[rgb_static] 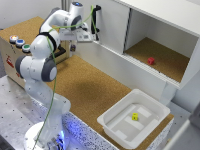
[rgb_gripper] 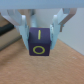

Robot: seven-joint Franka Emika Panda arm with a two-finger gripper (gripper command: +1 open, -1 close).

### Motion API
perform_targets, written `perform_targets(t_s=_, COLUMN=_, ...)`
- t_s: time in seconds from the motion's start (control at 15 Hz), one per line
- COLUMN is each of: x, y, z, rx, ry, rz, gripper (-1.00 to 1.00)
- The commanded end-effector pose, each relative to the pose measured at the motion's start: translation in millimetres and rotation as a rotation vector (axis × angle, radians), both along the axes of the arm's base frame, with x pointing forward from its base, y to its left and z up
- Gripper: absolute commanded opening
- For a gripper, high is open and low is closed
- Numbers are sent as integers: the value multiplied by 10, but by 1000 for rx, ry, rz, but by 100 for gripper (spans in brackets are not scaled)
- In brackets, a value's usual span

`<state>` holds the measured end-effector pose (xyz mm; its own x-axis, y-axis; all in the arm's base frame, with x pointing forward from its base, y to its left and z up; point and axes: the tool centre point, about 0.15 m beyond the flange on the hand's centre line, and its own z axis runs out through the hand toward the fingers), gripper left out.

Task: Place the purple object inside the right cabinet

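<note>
In the wrist view my gripper is shut on a purple cube with yellow markings; the fingers press on its two sides, above the cork surface. In the exterior view the gripper hangs over the far left of the cork table, and the cube shows only as a dark spot at the fingertips. The right cabinet is an open white-walled compartment with a cork-brown floor at the exterior view's right, well away from the gripper.
A small red object lies on the cabinet floor. A white door section with a black handle stands just beside the gripper. A shallow white tub holding a yellow object sits at the table's near right. A box with coloured buttons is at the left.
</note>
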<state>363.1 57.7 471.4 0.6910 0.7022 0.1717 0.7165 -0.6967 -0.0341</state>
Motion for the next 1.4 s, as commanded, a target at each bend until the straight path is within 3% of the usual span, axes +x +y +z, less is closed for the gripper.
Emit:
perform_targets(t_s=0.0, x=380, y=-1509, z=-77, rx=45, ry=-131, rz=-210, gripper=-100)
perform_targets(t_s=0.2, x=861, y=-2296, z=72, rx=-28, ry=-165, rz=-395, gripper=-100)
perform_targets(t_s=0.67, x=1702, y=-3693, z=520, rx=-67, ry=-222, rz=-772, gripper=-100)
perform_targets(t_s=0.8, x=1915, y=-4005, z=495, rx=-63, ry=-220, rz=-820, gripper=-100)
perform_targets(t_s=0.87, x=2012, y=-4150, z=481, rx=-21, ry=-220, rz=-834, gripper=-100)
perform_targets(t_s=1.0, x=2244, y=-4368, z=435, rx=-15, ry=-225, rz=-841, gripper=-100)
perform_targets(t_s=1.33, x=2840, y=-4587, z=154, rx=72, ry=-243, rz=-838, gripper=-100)
